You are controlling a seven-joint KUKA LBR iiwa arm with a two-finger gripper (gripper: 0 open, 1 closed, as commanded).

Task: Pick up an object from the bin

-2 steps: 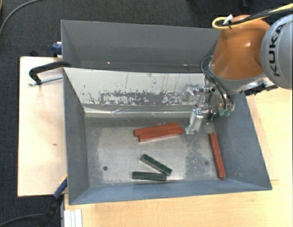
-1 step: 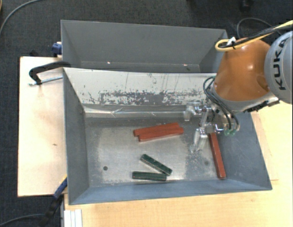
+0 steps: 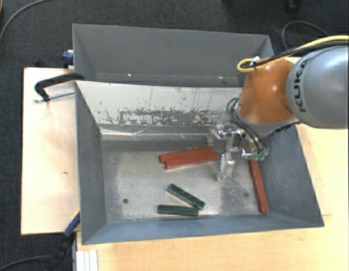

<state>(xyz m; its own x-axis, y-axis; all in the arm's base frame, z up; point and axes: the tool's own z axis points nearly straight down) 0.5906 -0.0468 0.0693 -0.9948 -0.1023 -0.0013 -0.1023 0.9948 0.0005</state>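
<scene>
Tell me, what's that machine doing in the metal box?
A robot arm has its gripper down inside the grey bin, right at the end of two red-brown bars lying in the middle. Another red-brown bar lies to the right, and two dark green bars lie nearer the front. Nothing is lifted yet.

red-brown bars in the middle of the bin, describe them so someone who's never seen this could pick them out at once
Start at the grey metal bin and look at the middle of its floor. Two red-brown bars lie there almost level across the view. The other red-brown bar runs along the right wall instead, and the two dark green bars lie nearer the front wall.
</scene>
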